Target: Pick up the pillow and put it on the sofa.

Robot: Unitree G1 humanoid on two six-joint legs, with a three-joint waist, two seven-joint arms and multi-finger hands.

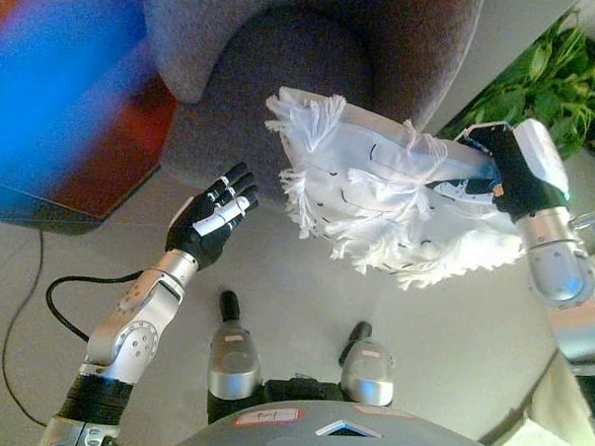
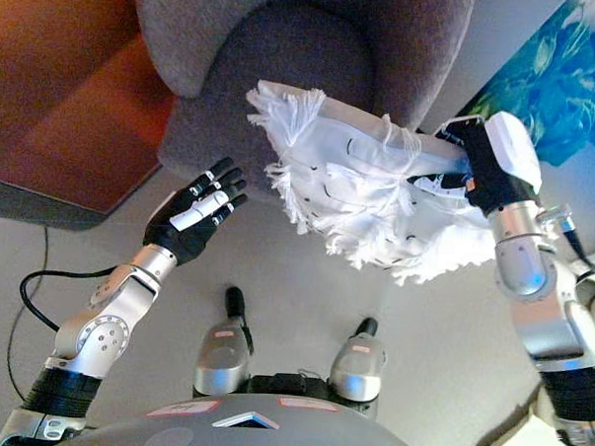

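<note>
Nearest to us, our left hand hangs over the pale floor just off the front edge of the sofa's seat, fingers straight and spread wide, holding nothing and clear of the pillow. We see white covers on some of its fingers.

Our right hand comes in from the right and grips the right end of the pillow; its fingers are closed on the cloth. We see the pillow, white with small dark marks and shaggy tassels along its edges, carried in the air, tilted, with its far left corner over the front edge of the seat and its near edge out over the floor. It does not appear to rest on the cushion.

We see the grey sofa, a rounded seat inside a curved back, filling the top of both views. A reddish-brown panel lies beside its left edge, and a leafy green plant stands beyond its right edge.
</note>
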